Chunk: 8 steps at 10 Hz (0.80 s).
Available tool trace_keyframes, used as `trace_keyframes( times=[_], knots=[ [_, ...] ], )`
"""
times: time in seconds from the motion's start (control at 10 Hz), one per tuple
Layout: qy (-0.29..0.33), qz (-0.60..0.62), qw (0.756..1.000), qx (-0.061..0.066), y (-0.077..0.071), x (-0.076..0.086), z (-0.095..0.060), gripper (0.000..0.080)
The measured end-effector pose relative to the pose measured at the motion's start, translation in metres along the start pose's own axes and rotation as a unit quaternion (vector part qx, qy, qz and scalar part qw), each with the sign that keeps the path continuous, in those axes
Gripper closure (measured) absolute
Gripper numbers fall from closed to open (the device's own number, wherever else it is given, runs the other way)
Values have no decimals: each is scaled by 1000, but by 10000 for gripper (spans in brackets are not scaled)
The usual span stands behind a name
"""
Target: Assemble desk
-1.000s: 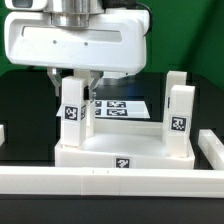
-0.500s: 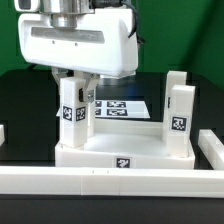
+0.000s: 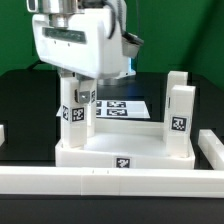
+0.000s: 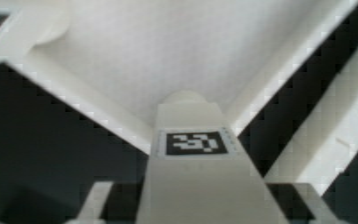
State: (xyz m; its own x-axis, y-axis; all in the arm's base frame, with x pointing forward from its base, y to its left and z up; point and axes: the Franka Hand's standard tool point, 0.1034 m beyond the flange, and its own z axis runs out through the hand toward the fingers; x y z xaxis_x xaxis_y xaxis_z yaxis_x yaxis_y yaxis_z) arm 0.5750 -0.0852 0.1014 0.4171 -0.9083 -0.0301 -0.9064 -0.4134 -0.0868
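Note:
The white desk slab (image 3: pixel 120 158) lies flat with its rim up and square legs standing in its corner sockets. My gripper (image 3: pixel 75 92) comes down from above and is shut on the tagged leg (image 3: pixel 72 115) at the exterior view's left front corner. In the wrist view that leg (image 4: pixel 197 143) runs up the middle with its tag showing. My gripper (image 4: pixel 197 205) has a finger on each side of it, and the slab (image 4: pixel 158 50) lies beyond. Two more legs (image 3: pixel 178 115) stand at the exterior view's right. The held leg's top shows just below the hand.
The marker board (image 3: pixel 120 107) lies flat on the black table behind the slab. A long low white rail (image 3: pixel 100 181) runs across the front, with a raised end piece (image 3: pixel 211 146) at the exterior view's right.
The gripper hand has turned about its vertical axis over the left front leg while staying closed on it. The leg stays upright in its socket, and the slab and other legs have not moved.

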Motion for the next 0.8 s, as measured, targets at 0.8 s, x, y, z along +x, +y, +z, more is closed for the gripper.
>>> trace_keyframes(
  times=[0.8],
  knots=[
    [-2, 138, 990, 23, 0, 2, 1, 294]
  ],
)
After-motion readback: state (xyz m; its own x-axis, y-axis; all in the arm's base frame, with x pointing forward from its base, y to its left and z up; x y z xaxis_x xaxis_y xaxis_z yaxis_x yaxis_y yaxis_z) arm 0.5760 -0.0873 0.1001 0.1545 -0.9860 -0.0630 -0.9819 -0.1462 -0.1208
